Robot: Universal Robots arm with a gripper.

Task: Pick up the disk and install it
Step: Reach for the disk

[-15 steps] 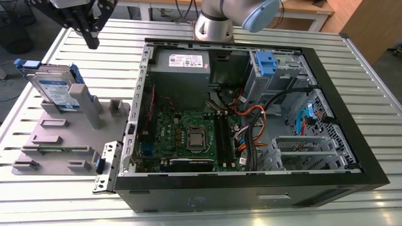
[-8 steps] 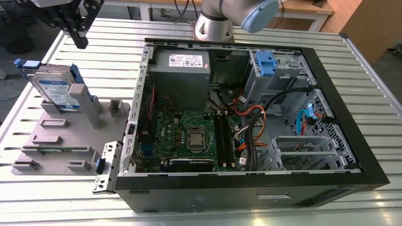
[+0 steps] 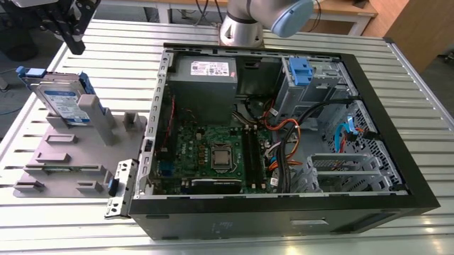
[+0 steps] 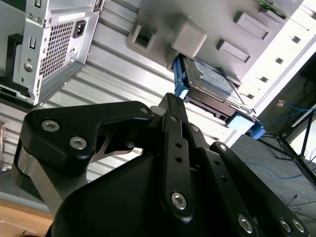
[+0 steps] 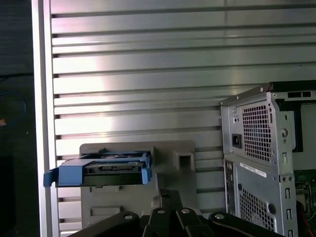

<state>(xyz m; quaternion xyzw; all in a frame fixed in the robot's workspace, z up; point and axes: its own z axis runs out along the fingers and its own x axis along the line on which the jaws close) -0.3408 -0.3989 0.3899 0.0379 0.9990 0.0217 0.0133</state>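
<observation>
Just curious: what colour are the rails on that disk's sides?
Blue, clearest on the disk in the first wrist view.

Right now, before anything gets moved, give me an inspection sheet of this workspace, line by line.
Surface: slotted aluminium table.
Job's things: disk stands on edge, leaning, in the grey fixture at the exterior view's left; open computer case beside it, with a drive cage carrying a blue latch.
Clutter: a green memory stick in the grey fixture.
Grippers: gripper above the disk, apart from it.
Cables: orange and black bundles and a blue cable inside the case.
Surroundings: arm base behind the case; wooden panel at the exterior view's right.
</observation>
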